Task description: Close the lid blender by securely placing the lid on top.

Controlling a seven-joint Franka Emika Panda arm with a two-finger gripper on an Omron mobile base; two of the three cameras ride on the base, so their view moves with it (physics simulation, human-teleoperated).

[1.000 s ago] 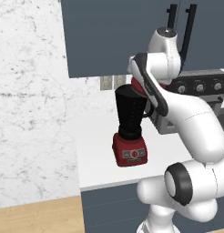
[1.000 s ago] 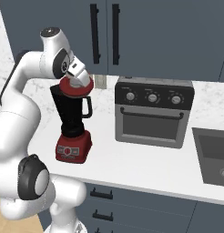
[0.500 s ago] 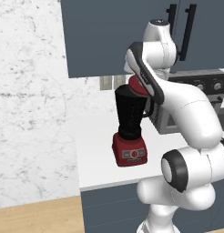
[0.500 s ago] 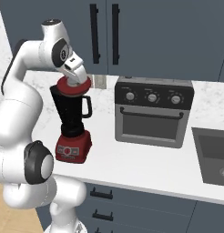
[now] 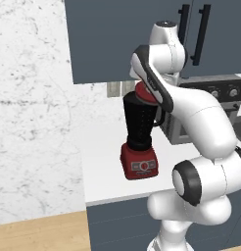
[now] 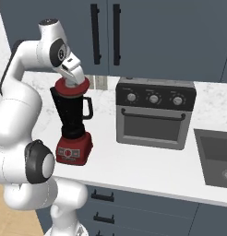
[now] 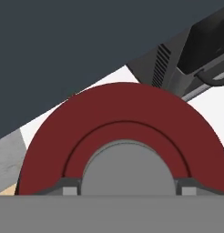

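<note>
Well, the blender (image 6: 73,124) stands on the white desk (image 6: 134,166), left of the toaster oven (image 6: 154,113), with the red lid (image 6: 70,86) held just over its black jar. Right above the lid are the fingers (image 6: 74,81), pressed close, gripping it by the knob.

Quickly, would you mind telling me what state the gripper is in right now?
Gripper: holding the red lid just over the blender jar; the jaws are closed on its knob.
</note>
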